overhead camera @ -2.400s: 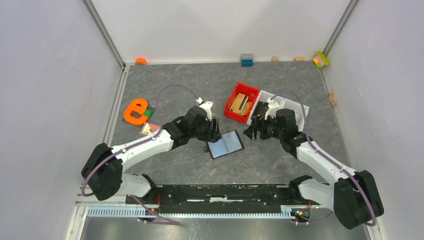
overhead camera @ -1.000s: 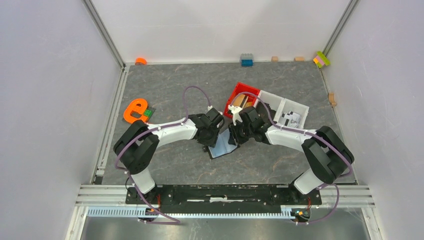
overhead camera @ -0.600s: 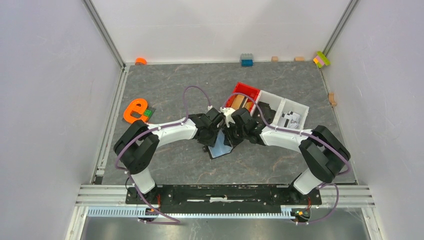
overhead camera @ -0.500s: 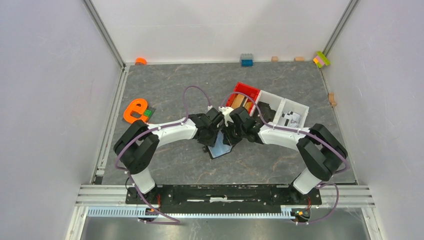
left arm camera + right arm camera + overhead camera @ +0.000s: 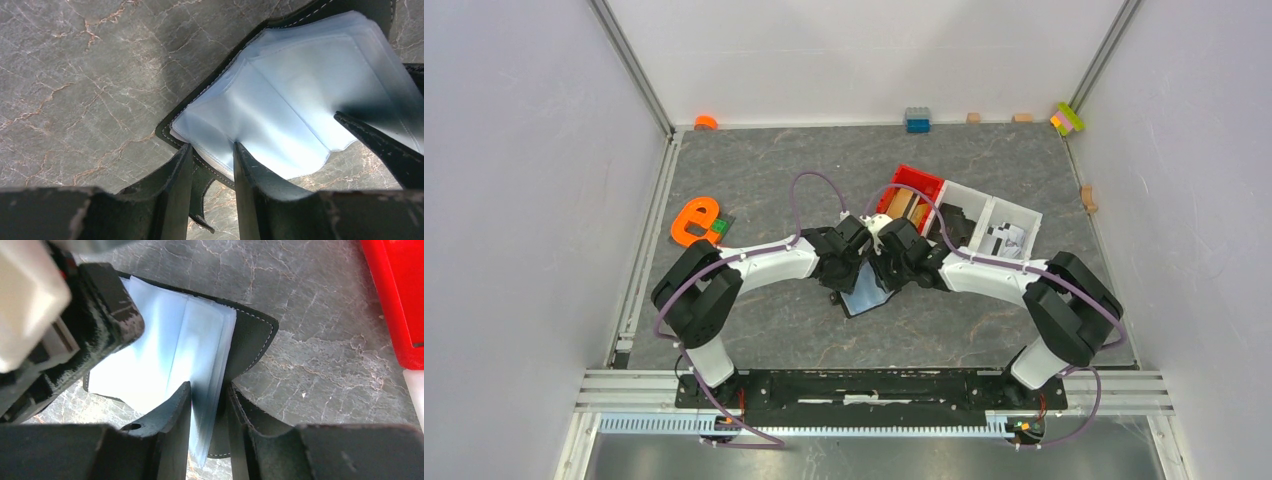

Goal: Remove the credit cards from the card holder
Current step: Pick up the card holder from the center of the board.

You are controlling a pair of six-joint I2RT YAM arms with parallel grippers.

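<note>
The black card holder [image 5: 864, 300] lies open mid-table, its pale blue sleeves [image 5: 280, 90] showing. My left gripper [image 5: 852, 270] is partly open at its left edge: in the left wrist view the gripper [image 5: 212, 147] has one finger outside the black cover and the other pressing on the sleeves. My right gripper [image 5: 886, 272] meets it from the right. In the right wrist view the gripper [image 5: 209, 385] stands open, its jaws on either side of the fanned sleeves [image 5: 165, 350] and the raised cover flap [image 5: 252, 335]. No credit cards show; they are hidden or out of view.
A red bin [image 5: 921, 179] with wooden blocks stands just behind the right gripper, and a white bin [image 5: 1014, 212] stands beside it. An orange letter e [image 5: 694, 222] lies at the left. Small bricks [image 5: 917, 119] line the back wall.
Both arms have closed in on the card holder, which lay flat before. Over the last second the right gripper has shifted left against the left one and its jaws are closer together than earlier.
</note>
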